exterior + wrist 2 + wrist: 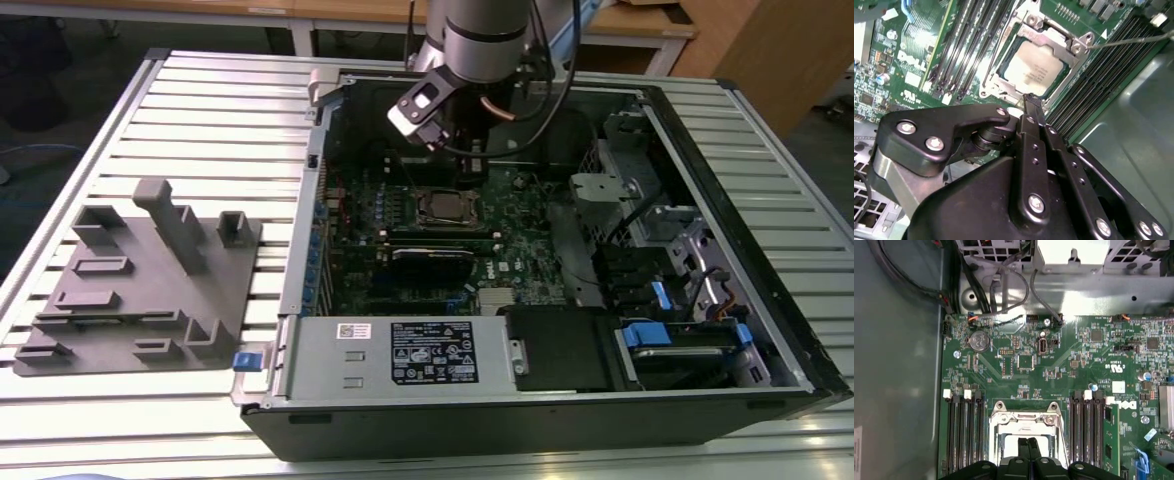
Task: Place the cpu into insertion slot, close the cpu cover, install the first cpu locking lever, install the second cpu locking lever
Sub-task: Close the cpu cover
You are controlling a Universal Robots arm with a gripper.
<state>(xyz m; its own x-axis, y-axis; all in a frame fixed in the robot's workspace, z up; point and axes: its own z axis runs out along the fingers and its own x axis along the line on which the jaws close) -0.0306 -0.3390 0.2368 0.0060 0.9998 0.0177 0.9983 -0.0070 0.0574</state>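
I am holding my gripper (1031, 101), jaws together, by the cpu cover (1001, 56) over the cpu (1034, 68), and I am thinking soft, straight pushing works best.

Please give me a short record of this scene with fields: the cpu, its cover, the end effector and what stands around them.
cpu: lies flat, visible through the window of the cpu cover
cpu cover: down over the cpu
end effector: shut, tips at the cover's edge, contact unclear
thin metal rod: sticks out from the cover's corner, over the memory slots
computer case: open, on the slatted table
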